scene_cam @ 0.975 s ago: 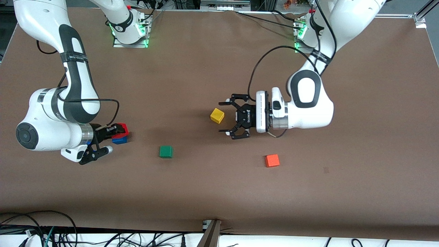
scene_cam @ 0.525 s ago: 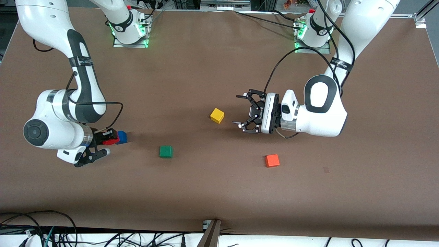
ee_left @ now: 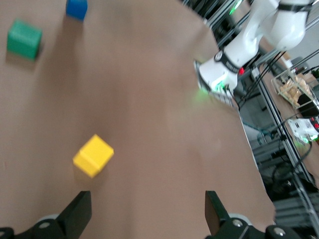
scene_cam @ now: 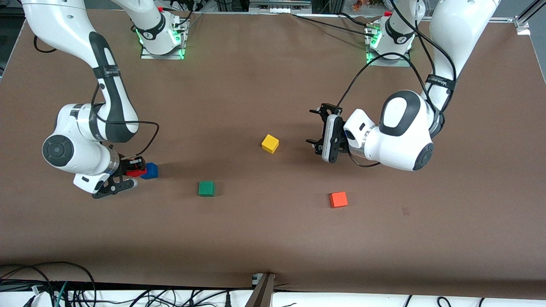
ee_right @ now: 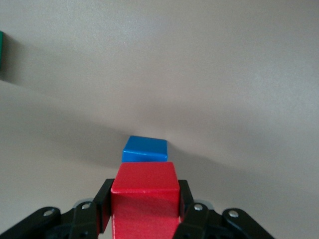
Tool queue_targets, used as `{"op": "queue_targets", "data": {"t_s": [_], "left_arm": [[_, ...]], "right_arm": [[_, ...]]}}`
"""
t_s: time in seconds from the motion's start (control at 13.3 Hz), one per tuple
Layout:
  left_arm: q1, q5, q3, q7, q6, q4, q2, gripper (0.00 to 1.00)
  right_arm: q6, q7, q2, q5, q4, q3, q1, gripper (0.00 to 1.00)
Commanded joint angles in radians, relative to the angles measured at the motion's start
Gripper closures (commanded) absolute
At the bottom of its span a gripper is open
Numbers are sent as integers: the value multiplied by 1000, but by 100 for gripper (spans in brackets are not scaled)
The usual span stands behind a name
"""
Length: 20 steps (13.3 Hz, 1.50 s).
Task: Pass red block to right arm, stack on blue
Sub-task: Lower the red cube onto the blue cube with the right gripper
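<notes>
My right gripper [scene_cam: 136,165] is shut on the red block [scene_cam: 136,172], just beside the blue cube [scene_cam: 150,170], toward the right arm's end of the table. In the right wrist view the red block [ee_right: 144,191] sits between the black fingers [ee_right: 103,204], with the blue cube [ee_right: 145,149] close ahead and slightly lower. I cannot tell whether the two cubes touch. My left gripper [scene_cam: 315,126] is open and empty, up over the table beside the yellow cube [scene_cam: 270,143]. Its wide-spread fingers [ee_left: 76,214] show in the left wrist view.
A green cube [scene_cam: 206,188] lies nearer the front camera than the yellow cube. A lighter orange-red cube [scene_cam: 338,199] lies toward the left arm's end. The left wrist view shows the yellow [ee_left: 93,155], green [ee_left: 24,39] and blue [ee_left: 77,7] cubes.
My right gripper has drawn back with the red block from over the blue cube, which now shows uncovered. My left arm has pulled away from the yellow cube toward its own end, still open.
</notes>
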Motion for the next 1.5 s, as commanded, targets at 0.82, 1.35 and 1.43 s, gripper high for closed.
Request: {"op": "queue_targets", "data": {"t_s": [0.82,1.35,1.43], "left_arm": [[46,537,50,-639,-172,72,-129,0],[25,796,138,-726,-200,103,-245,0],[-1,790,184,-729,-176,96,-267,0]], "right_arm": [[179,101,-68,-23,-189,0,19,100],[93,93,-68,-17,-82,-2,15,0],[41,93,-68,-17,-47,-3,9,0]]}}
